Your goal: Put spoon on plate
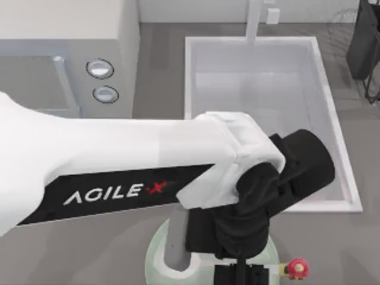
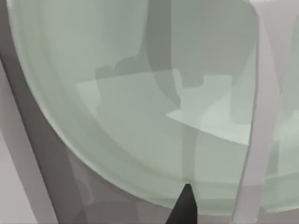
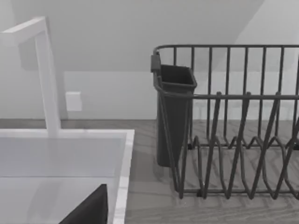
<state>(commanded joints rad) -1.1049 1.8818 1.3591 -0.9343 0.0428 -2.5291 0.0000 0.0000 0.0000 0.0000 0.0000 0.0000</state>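
The spoon (image 2: 261, 116) hangs roughly level just over the plate (image 2: 117, 140), so I judge only the release remains. The left claw (image 1: 240, 270) sits above the plate at the table's near edge; whether it's clamped, I cannot tell.

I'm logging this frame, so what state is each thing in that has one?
Plate: flat on the table, under the left gripper.
Spoon: over the plate, handle crossing its rim; resting or held, cannot tell.
Left gripper: low over the plate.
Microwave: door shut.
Right gripper: parked by the sink.
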